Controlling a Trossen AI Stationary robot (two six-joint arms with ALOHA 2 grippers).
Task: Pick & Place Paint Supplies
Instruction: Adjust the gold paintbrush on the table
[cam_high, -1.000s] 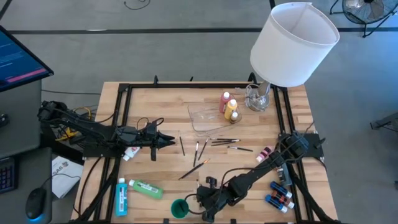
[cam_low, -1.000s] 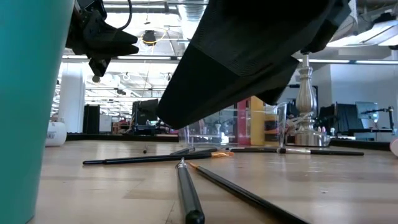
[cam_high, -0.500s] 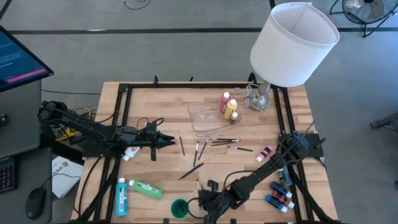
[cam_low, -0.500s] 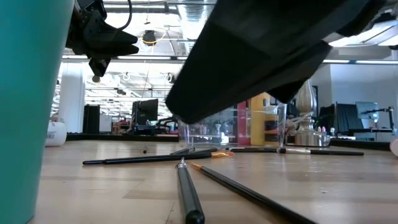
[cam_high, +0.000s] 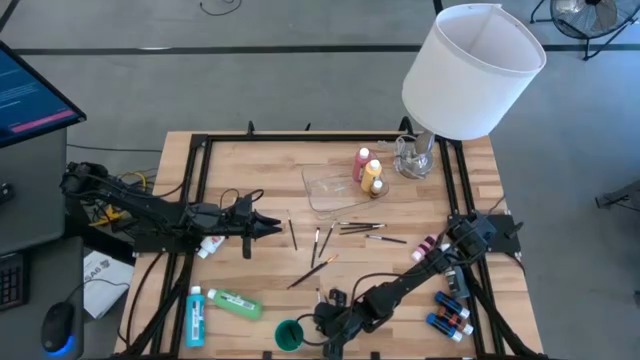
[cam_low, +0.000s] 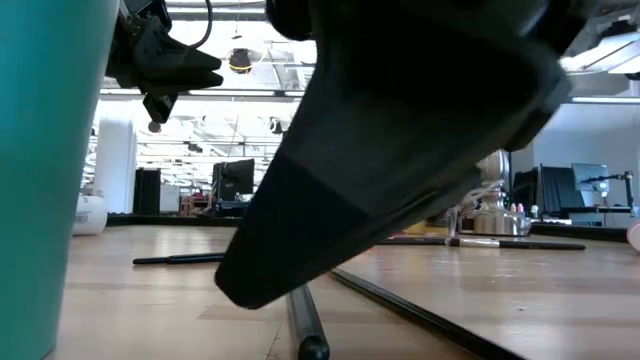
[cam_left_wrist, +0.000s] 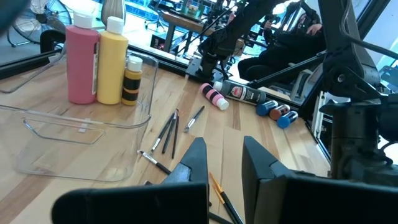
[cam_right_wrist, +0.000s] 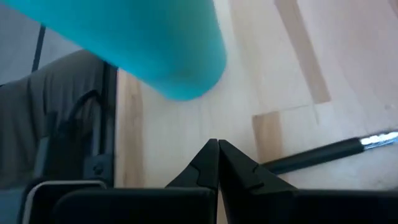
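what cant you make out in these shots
- Low view: the right arm fills the middle, hiding the clear tray and bottles behind it.
- Right wrist view: the teal cup is cut off by the top edge.
- High view: the right gripper is too small to judge.

The high view looks straight down on the whole table (cam_high: 260, 160). The low view sits at table-top height by the near edge, beside the teal cup (cam_low: 45, 170), looking level across scattered brushes (cam_low: 305, 325) into the room. Each wrist view looks closely past its own fingers; the left shares the clear tray (cam_left_wrist: 74, 134) with the high view.
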